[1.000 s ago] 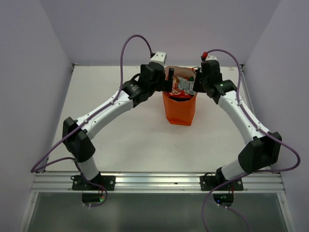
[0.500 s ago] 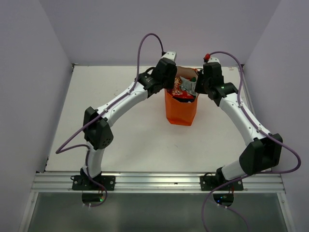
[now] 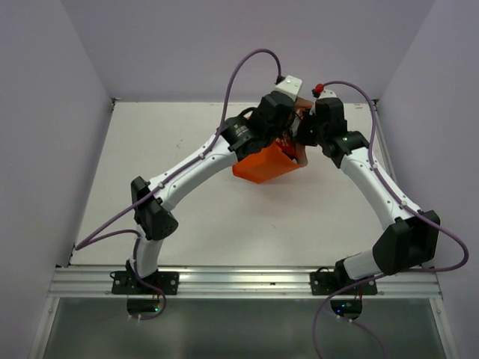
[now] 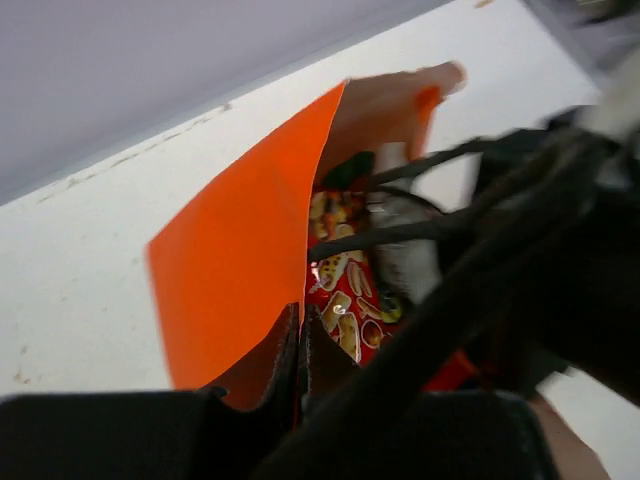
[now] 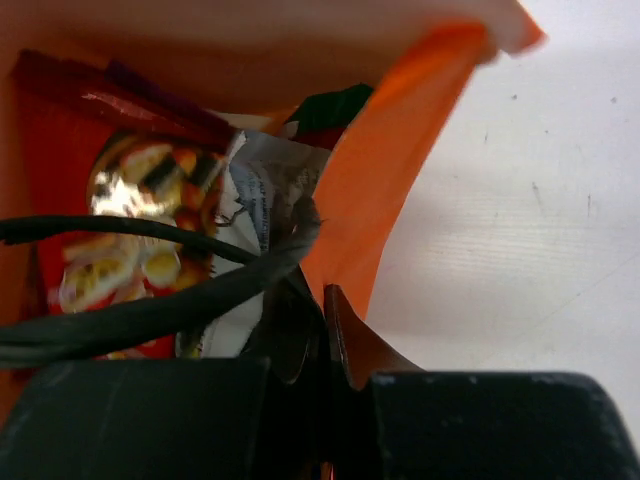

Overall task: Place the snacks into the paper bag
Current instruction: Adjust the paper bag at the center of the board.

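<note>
A white table (image 3: 194,217) sits between pale lavender walls (image 3: 45,112). Both arms meet at an orange paper bag (image 3: 258,166), which tilts with its base swung out under the left arm. The left gripper (image 4: 301,325) is pressed together on one orange side wall of the bag. The right gripper (image 5: 322,310) pinches the opposite rim. Between the two grippers, inside the bag's mouth, lie a red packet (image 5: 90,230), a silver-grey packet (image 5: 265,195) and a green packet corner (image 5: 335,105), crossed by black cord handles (image 5: 150,300).

Matt orange paper bag (image 3: 258,168), glossy foil snacks (image 5: 140,190).
</note>
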Robot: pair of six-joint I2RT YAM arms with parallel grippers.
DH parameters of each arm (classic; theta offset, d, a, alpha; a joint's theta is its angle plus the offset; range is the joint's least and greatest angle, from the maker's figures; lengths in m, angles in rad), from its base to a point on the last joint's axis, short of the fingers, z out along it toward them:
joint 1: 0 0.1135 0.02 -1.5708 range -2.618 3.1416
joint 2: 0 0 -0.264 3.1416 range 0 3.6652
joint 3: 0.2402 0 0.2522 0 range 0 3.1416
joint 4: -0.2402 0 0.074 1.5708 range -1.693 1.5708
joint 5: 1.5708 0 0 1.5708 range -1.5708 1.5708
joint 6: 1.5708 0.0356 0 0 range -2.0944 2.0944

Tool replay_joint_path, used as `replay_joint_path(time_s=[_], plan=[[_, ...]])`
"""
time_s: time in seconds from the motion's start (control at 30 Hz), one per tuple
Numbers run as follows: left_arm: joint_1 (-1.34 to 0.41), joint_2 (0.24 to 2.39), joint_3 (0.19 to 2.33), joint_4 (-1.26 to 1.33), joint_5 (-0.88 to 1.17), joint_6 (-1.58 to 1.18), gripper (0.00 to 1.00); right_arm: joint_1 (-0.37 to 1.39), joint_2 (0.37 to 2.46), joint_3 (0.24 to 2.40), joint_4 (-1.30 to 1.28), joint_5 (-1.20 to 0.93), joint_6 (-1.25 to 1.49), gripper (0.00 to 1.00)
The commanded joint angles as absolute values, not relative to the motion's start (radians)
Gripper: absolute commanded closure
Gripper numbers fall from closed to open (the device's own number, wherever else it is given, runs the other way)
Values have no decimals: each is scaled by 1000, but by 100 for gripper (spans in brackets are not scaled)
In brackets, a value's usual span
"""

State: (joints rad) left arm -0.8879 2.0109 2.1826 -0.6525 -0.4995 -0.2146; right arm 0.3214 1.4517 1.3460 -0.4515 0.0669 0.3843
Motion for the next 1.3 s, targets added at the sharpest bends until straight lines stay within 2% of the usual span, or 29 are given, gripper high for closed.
replay_joint_path(time_s=[0.0,0.07,0.1,0.17,0.2,0.27,0.37,0.43,0.47,0.5,0.53,0.93,1.13,1.23,1.27], plan=[[-924,1998,2369,-605,-330,-279,100,331,1471,1388,-438,-47,436,100],[-888,2097,2622,-760,-291,-272,100,347,1438,1339,-373,-57,440,100],[-928,2071,2555,-705,-457,-211,100,344,1434,1289,-297,-40,462,100],[-986,1952,2255,-525,-444,-211,100,339,1478,1325,-384,-32,448,100],[-962,1938,2241,-540,-316,-257,100,341,1485,1369,-409,-38,434,100],[-917,1919,2199,-540,-365,-259,100,341,1477,1361,-390,-38,431,100],[-899,1931,2269,-609,-304,-267,100,341,1463,1387,-432,-15,422,100],[-917,1887,2135,-499,-440,-209,100,339,1437,1385,-422,-3,411,100],[-895,1893,2135,-520,-424,-241,100,339,1436,1390,-426,23,404,100],[-853,1910,2161,-561,-293,-288,100,339,1437,1419,-464,40,381,100],[-771,1931,2186,-607,-255,-322,100,337,1442,1433,-483,54,370,100],[-724,1870,1984,-466,-281,-345,99,336,1410,1462,-497,86,337,100],[-719,1868,1928,-440,-244,-367,93,337,1454,1401,-460,67,342,100],[-718,1862,1917,-436,-262,-361,86,337,1457,1388,-448,84,344,99],[-718,1856,1917,-437,-274,-359,81,337,1460,1396,-456,89,341,95]])
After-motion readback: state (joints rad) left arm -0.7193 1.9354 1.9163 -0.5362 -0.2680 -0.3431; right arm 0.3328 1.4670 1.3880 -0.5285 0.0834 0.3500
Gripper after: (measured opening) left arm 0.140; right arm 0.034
